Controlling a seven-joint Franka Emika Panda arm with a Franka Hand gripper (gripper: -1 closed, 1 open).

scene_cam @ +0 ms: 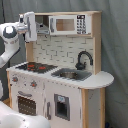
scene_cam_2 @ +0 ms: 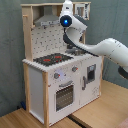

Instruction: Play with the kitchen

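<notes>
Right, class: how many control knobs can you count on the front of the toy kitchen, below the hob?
2. Both sit on the kitchen front panel above the oven door: one knob nearer the second exterior view's left, the other knob to its right. Others may be hidden.

1 kitchen (scene_cam: 60,70) stands in both exterior views, and 1 robot arm (scene_cam_2: 107,49) reaches up to its top, ending in 1 end effector (scene_cam: 29,26). just beside the end effector sits 1 microwave (scene_cam: 69,24); 1 grey hood (scene_cam_2: 46,20) hangs near it. below the end effector lie 1 hob (scene_cam: 36,66) with 2 red rings, 1 silver sink (scene_cam: 71,75) and 1 black faucet (scene_cam: 83,59). lower still are 2 knobs (scene_cam_2: 58,76) and 1 oven door (scene_cam_2: 64,95).
</notes>
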